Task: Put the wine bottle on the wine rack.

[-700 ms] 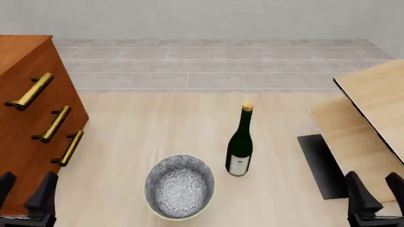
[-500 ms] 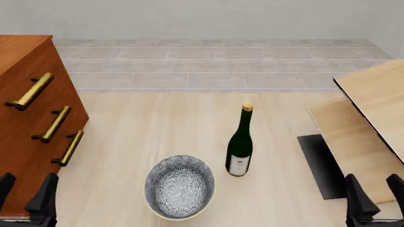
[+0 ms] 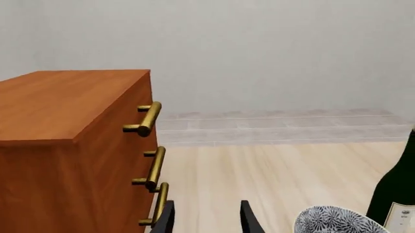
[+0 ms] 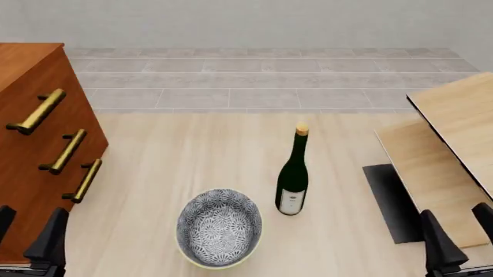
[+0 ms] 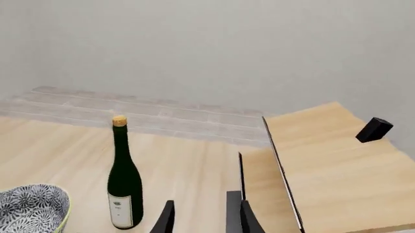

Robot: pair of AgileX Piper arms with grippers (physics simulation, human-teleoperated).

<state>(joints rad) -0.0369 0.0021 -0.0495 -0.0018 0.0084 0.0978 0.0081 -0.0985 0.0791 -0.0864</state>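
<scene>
Both grippers sit at the near edge of the table w/ nothing in them: right gripper (image 4: 458, 245) near-right, fingers spread apart, empty; left gripper (image 4: 27, 242) near-left by the drawer cabinet (image 4: 34, 144), also parted and empty. Wine bottle (image 4: 292, 176) stands upright mid-table, cork up, label facing near, just right of the patterned bowl (image 4: 219, 227) and close to it but, as far as I can tell, not touching. Wine rack (image 4: 443, 156) is at the right, slanted pale panels over a black base, well apart from the bottle. Risks, as I judge them: bottle is tall and slim w/ a small foot, so a finger clipping the neck or shoulder on approach would prob. tip it, and it'd likely fall onto the bowl or roll. Glass is smooth and round, so a grip too high on the neck or off-centre could let it swing or slip once lifted. Right arm is the closer one to both bottle and rack; coming in from the right it has to clear the rack's near panel edge first. The rack's panels slope, so a bottle released badly seated could slide off.
</scene>
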